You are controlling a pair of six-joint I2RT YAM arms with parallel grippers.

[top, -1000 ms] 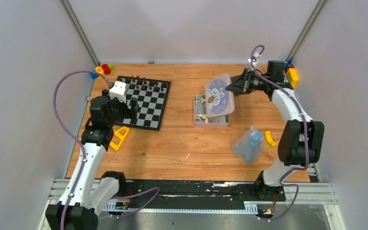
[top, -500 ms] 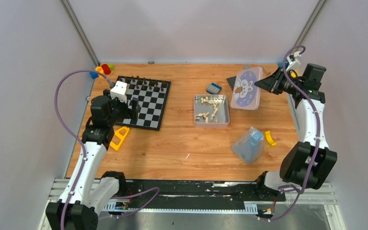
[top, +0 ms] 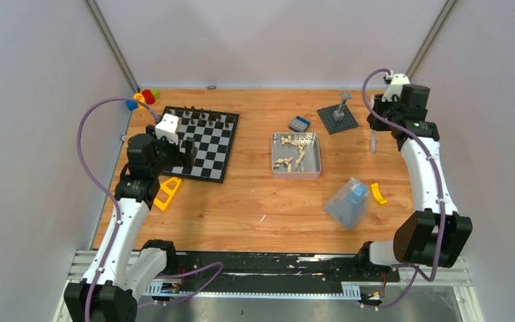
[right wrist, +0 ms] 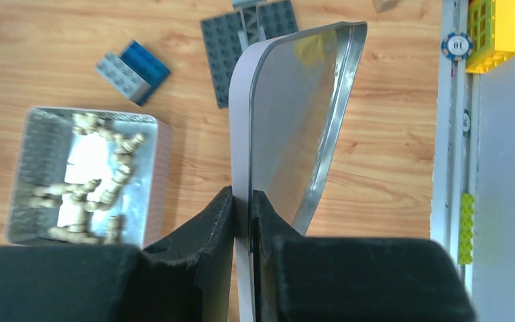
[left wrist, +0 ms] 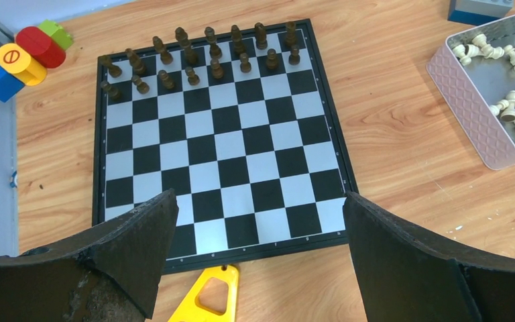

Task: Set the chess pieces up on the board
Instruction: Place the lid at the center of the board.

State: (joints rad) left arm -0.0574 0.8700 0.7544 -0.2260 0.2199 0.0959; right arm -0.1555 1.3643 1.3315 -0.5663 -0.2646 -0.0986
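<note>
While the pale chess pieces (right wrist: 117, 181) lie loose in the open tin (right wrist: 30, 168), none stands on the board (left wrist: 221, 154); only the dark pieces (left wrist: 201, 57) fill its two far rows. Risk: the right gripper (right wrist: 243, 198) pinches the tin lid (right wrist: 295, 114) by its thin rim, on edge; a slip could drop it onto the table right of the tin. The tin sits below that claw, left of its fingers in the wrist view, apart from the lid. The left gripper (left wrist: 258, 204) hangs wide open, holding nothing, over the board's near edge; dark pieces stand beyond its fingertips.
</note>
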